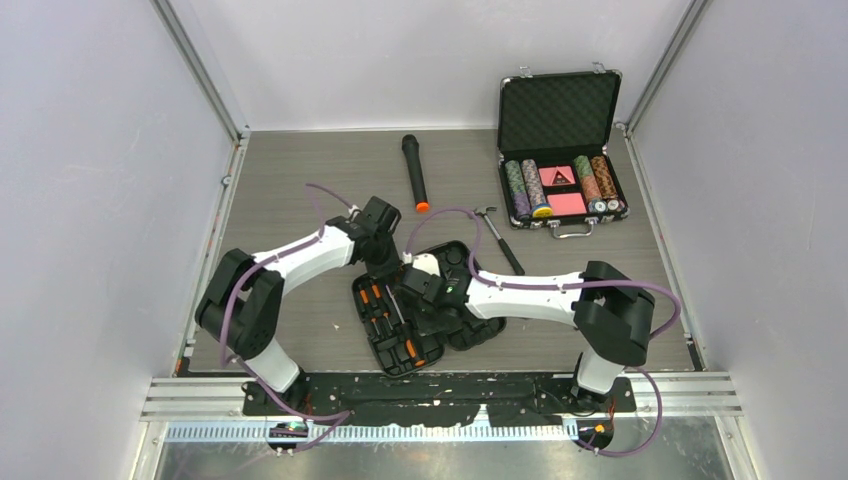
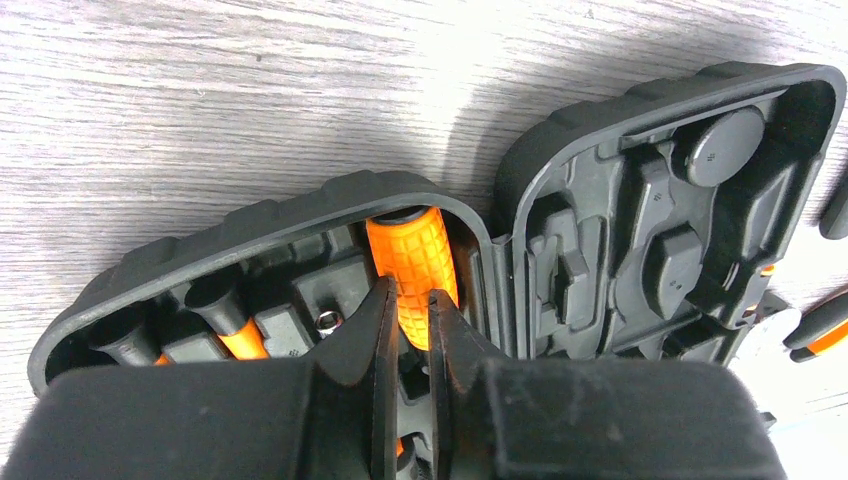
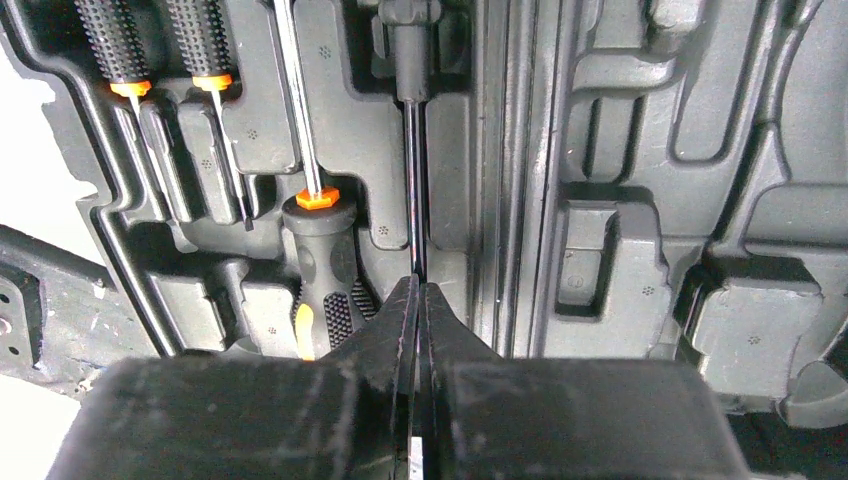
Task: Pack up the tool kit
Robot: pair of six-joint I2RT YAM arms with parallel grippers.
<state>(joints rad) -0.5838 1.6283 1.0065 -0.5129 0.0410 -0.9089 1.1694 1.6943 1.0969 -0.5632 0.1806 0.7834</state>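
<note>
Left gripper (image 2: pixel 410 312) narrow, jaws flanking the orange handle (image 2: pixel 412 250) directly ahead; cannot tell if it truly grips. The handle's long axis runs straight away, seated in the tool kit (image 2: pixel 300 195), open on the desk (image 2: pixel 250 100). Right gripper (image 3: pixel 416 300) closed tight, thin shaft (image 3: pixel 410 180) running ahead.

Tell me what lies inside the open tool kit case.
One half of the case holds two small black-handled screwdrivers, a larger black-orange screwdriver and an orange ribbed handle. The other half's moulded slots look empty; the right arm hides some from above.
</note>
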